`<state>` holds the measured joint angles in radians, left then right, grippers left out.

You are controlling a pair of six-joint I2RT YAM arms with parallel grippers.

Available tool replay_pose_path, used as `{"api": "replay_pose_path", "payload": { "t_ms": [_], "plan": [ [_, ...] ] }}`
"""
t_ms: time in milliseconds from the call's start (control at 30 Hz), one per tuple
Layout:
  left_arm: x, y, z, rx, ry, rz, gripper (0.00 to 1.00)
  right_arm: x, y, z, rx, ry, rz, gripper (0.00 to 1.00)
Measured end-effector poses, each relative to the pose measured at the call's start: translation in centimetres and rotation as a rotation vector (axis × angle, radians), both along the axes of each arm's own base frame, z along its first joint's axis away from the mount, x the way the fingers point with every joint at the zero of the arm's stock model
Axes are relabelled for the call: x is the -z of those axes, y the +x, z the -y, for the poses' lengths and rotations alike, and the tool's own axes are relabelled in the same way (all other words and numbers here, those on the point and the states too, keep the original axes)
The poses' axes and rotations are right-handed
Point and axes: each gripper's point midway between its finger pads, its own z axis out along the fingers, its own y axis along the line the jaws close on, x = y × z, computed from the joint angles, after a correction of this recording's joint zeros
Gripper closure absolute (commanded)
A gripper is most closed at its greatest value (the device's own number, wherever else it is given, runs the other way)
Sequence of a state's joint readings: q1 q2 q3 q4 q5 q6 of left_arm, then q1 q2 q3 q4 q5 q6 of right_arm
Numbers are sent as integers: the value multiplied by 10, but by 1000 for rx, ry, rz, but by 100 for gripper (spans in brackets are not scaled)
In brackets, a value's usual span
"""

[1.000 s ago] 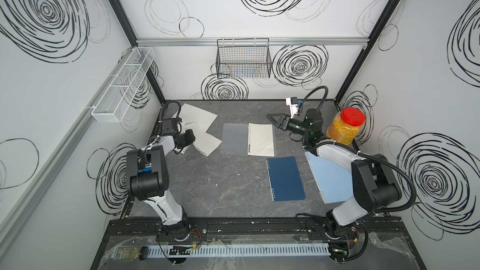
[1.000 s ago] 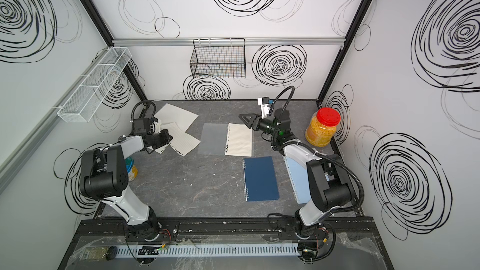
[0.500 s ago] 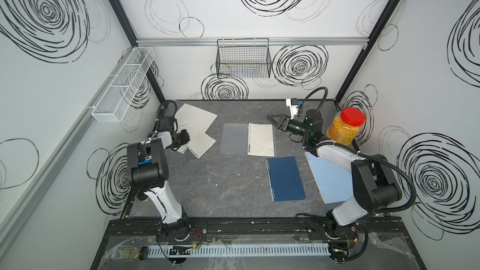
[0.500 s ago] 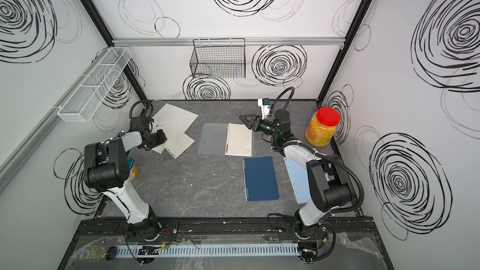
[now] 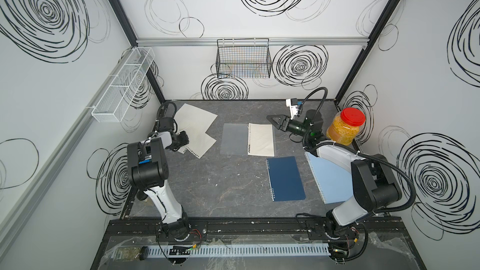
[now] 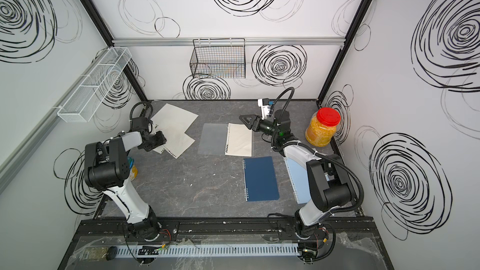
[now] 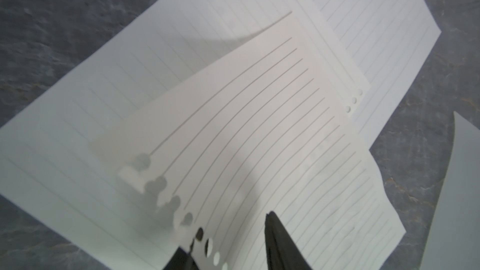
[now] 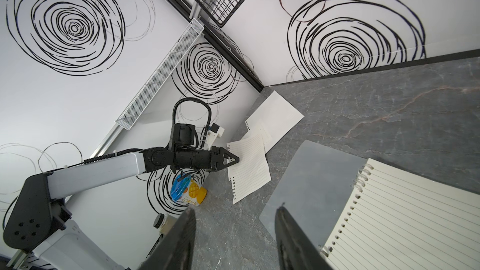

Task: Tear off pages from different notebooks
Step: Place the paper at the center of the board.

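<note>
Left pincer (image 7: 226, 231): parted since a second ago, torn page (image 7: 272, 138) dropped on pile (image 5: 197, 115); right pincer (image 8: 236, 208) half-open, empty. Paper light, floppy, tear-prone: pinch outer corner

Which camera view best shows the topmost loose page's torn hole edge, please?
The left wrist view: the topmost loose page fills the frame, ragged holes clear beside the fingers. Both top views show it small; the right wrist view, distant.
</note>
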<state>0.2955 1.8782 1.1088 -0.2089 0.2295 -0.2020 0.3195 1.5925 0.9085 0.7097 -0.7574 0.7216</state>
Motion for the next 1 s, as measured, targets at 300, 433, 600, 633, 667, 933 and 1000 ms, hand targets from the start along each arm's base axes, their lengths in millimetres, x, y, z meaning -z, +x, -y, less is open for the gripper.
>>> {"api": "replay_pose_path", "payload": {
  "t_ms": [300,433,600,633,667,933,1000],
  "plan": [
    [-16,1,-8,-30,42,29,43,0,0,0,0,1,1,48],
    [-25,0,-13,-53,72,44,38,0,0,0,0,0,0,48],
    [-30,-1,-15,-65,82,51,35,1,0,0,0,-1,-3,48],
    [-29,-2,-15,-65,82,49,35,1,0,0,0,-1,-2,48],
    [-29,-2,-15,-65,81,48,35,1,0,0,0,-1,-3,47],
    [-26,0,-2,-26,63,47,37,2,0,0,0,-4,-2,47],
    [-23,2,5,-8,56,41,38,2,0,0,0,-4,-2,47]
  ]
}}
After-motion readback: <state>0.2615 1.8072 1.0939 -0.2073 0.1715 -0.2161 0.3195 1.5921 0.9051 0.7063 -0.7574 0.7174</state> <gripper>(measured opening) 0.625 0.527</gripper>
